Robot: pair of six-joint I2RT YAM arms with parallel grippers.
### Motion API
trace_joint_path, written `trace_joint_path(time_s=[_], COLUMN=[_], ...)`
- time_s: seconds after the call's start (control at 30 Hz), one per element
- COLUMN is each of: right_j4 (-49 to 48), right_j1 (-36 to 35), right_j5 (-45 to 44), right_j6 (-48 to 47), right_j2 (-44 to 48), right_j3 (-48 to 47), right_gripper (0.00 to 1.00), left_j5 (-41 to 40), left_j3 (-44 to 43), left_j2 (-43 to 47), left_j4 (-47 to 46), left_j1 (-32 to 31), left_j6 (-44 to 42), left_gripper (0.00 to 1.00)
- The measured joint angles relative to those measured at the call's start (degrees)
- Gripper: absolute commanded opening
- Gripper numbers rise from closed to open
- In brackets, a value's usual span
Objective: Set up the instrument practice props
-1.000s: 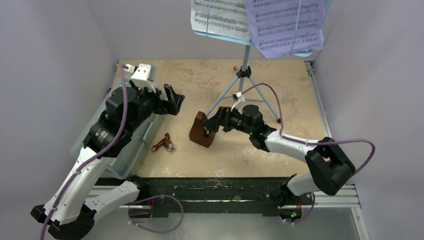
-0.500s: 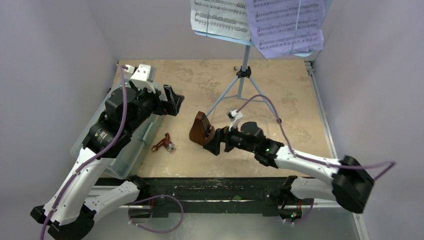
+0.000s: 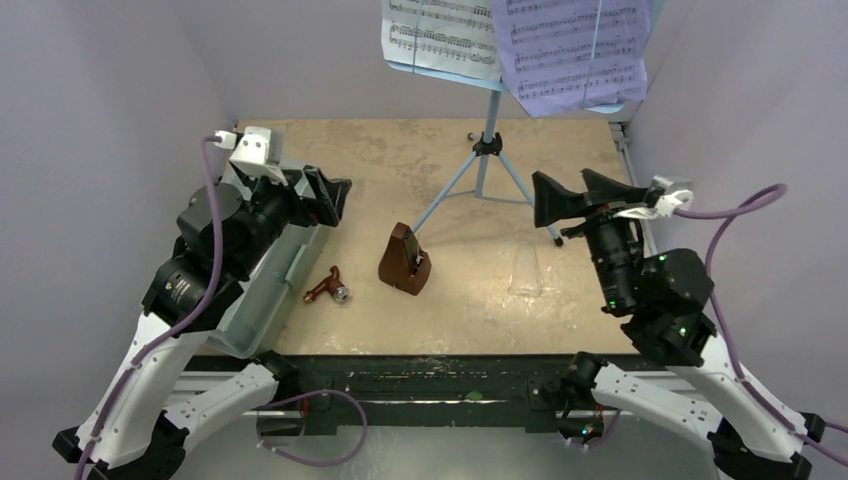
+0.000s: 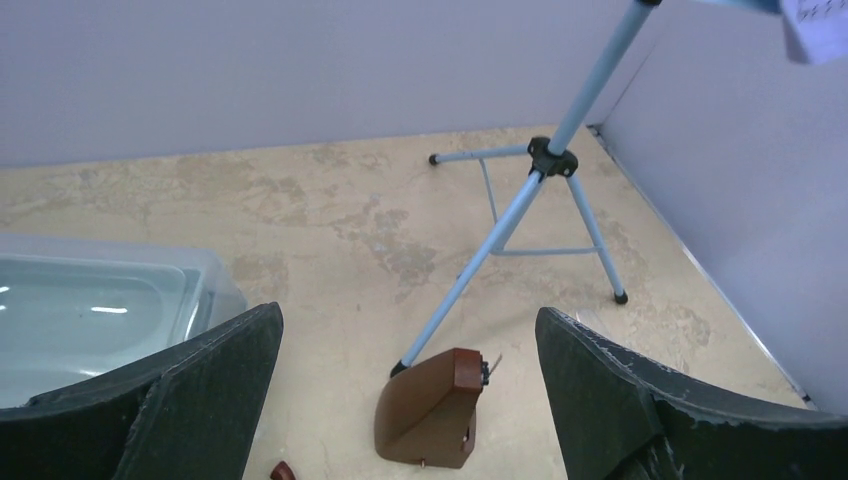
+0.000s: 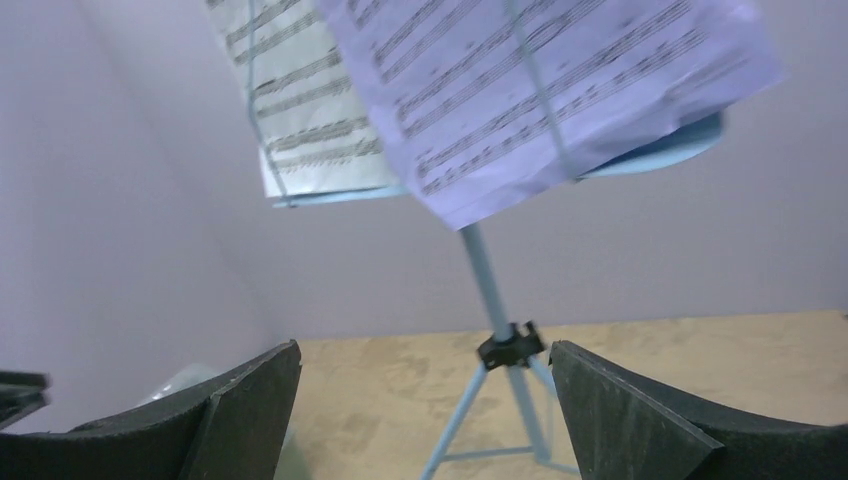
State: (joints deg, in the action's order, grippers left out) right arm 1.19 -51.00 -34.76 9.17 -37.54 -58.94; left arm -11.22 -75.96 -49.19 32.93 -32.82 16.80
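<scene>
The metronome stands upright on the table, uncovered, and everything else is placed from it. The music stand rises behind it, 1 of its 3 legs ending just behind the metronome's base, and 2 pages sit on the desk above: a white page and a lilac page. The clear cover lies to the metronome's right, apart from it. A small brown and silver piece lies to its left, near the plastic box; I cannot tell what it is. The left gripper hangs above the box, left and behind the metronome, fingers spread and empty. The right gripper is raised far to the right, also spread wide and holding nothing. The main props look placed, so the likely remaining step is that small piece. It probably suits the left arm, which is nearer. A good approach comes straight down, 1 finger on each side of its narrow middle, and closes gently because it is light and may skid. The metronome is tall on a small base and would tip from a side knock, so the wrist should stay on the box side. The right arm is best kept high, clear of the overhanging lilac page.
</scene>
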Motion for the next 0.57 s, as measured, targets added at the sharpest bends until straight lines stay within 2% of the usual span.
trace_joint_path(time_s=[0.2, 0.37, 0.57], right_j4=[0.1, -1.0, -2.3], right_j1=[0.0, 0.0, 0.0], right_j5=[-8.0, -9.7, -10.3], right_j6=[-9.8, -15.7, -18.6], right_j2=[3.5, 6.9, 8.6], right_j3=[-2.7, -4.5, -6.2], right_gripper=[0.99, 0.99, 0.99], left_j5=[-2.4, -5.1, -7.6], left_j3=[-3.3, -4.5, -4.6], left_j2=[3.6, 7.3, 9.5], left_j4=[-3.3, -5.8, -6.9], left_j1=[0.0, 0.0, 0.0], left_j6=[-2.3, -4.0, -4.6], left_gripper=[0.97, 0.98, 0.98])
